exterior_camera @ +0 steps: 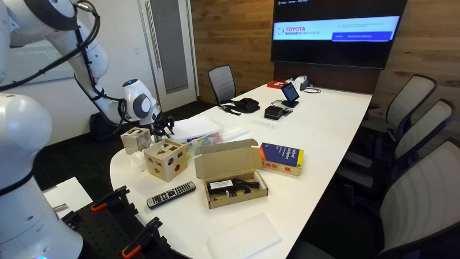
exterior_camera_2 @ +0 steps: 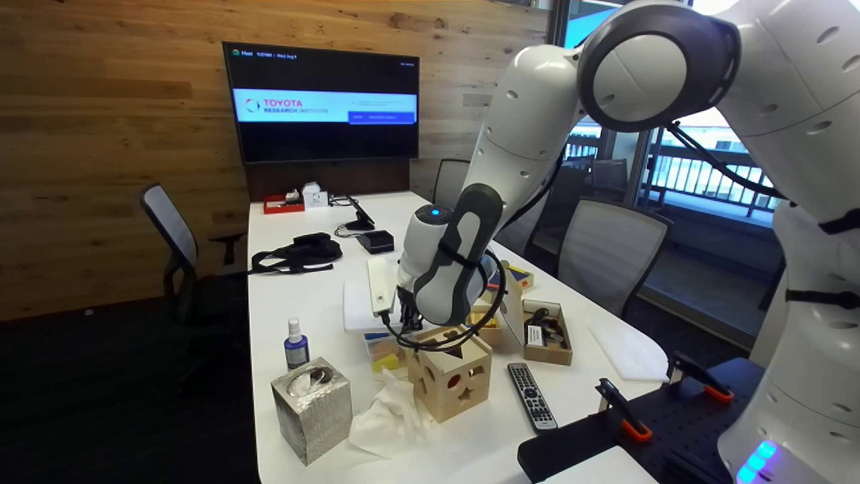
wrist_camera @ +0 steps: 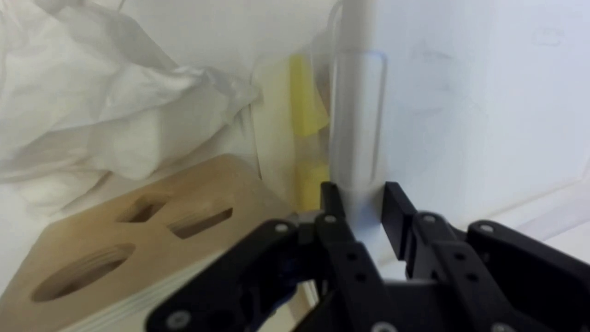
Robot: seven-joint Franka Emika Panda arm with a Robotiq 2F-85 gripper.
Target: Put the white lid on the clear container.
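The white lid (exterior_camera: 196,127) is flat and rectangular, just beyond the wooden shape box; it also shows left of the arm in an exterior view (exterior_camera_2: 359,307) and at right in the wrist view (wrist_camera: 470,120). The clear container (exterior_camera_2: 380,347) is see-through with yellow and other coloured pieces inside; it also shows in the wrist view (wrist_camera: 276,115), partly under a white strip. My gripper (wrist_camera: 359,196), at the lid's near edge in both exterior views (exterior_camera: 166,126), has its fingers close together around that white strip, apparently the lid's edge. The arm hides part of the lid.
A wooden shape box (exterior_camera: 166,160), crumpled tissue (exterior_camera_2: 393,417), tissue box (exterior_camera_2: 314,410) and spray bottle (exterior_camera_2: 295,349) crowd round the gripper. An open brown cardboard box (exterior_camera: 235,190), remote (exterior_camera: 171,194), blue book (exterior_camera: 282,154) and white flat sheet (exterior_camera: 244,237) lie nearby.
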